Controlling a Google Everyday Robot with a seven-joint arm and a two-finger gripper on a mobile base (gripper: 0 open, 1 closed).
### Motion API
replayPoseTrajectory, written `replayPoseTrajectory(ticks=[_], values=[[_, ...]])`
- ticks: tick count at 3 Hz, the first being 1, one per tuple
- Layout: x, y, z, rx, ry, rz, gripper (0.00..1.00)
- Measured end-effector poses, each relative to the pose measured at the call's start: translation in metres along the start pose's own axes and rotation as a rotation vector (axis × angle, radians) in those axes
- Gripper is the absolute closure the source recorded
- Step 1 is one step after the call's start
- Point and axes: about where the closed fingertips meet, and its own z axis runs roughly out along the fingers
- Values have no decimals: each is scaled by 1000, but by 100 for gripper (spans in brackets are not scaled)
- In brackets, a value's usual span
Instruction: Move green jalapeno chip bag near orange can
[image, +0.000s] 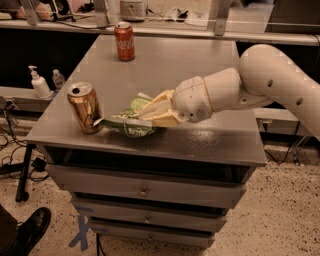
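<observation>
Holds bag clamped by its right end in gripper, low over surface front, with left tip just beside can, perhaps touching.

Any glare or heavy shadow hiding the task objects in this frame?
Camera view: warm, dim light; a sheen on the table beside the gripper, which holds the green jalapeno chip bag next to the orange can; neither is washed out.

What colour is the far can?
Far can: red, camera view. The gripper grips the green jalapeno chip bag.
</observation>
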Motion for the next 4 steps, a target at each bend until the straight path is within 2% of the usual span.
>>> replayPoseTrajectory(ticks=[2,3,4], values=[[9,9,22,-46,-38,36,100],[11,8,31,-56,-44,48,82],[10,7,34,-60,-45,47,58]])
